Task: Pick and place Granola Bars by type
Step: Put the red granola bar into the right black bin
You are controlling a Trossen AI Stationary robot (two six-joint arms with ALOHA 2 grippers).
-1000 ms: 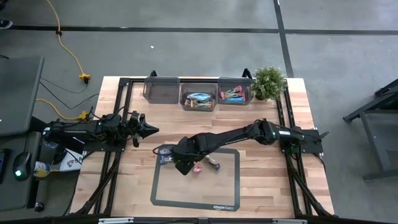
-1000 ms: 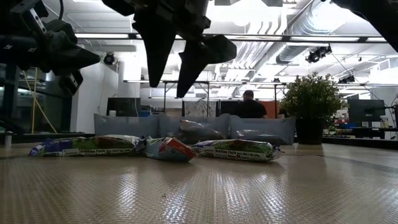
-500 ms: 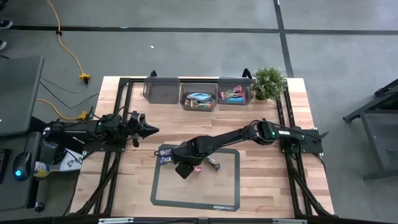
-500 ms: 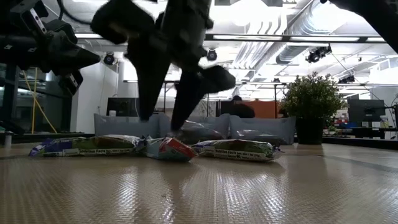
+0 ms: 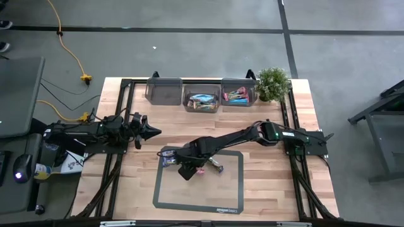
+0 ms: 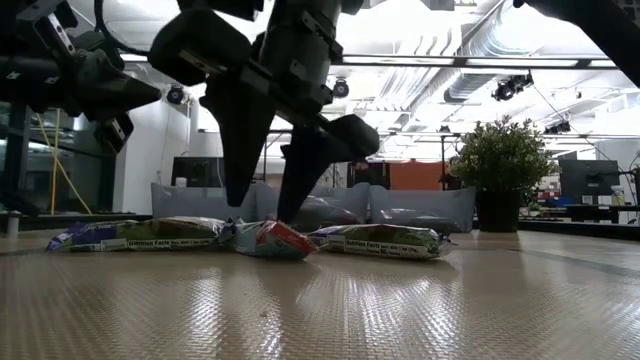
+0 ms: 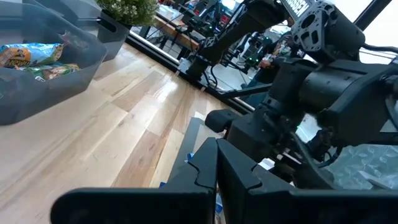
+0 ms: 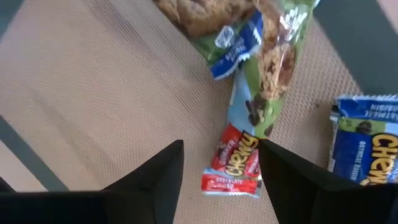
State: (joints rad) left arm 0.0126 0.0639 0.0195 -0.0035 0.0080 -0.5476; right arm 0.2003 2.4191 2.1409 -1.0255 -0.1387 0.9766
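Granola Bars [image 6: 265, 240] lie in a short row on the grey mat [image 5: 230, 192] at mid-table, with others in two of the clear bins [image 5: 202, 101] along the far edge. Right gripper [image 6: 268, 195], fingers spread, hangs just above the red-and-green bar [image 8: 239, 165], straddling it without contact. Left gripper [image 5: 151, 132], fingers pressed together, waits over the table's left side.

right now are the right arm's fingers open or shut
Open: the right gripper has fingers spread either side of the red-ended granola bar, not gripping it.
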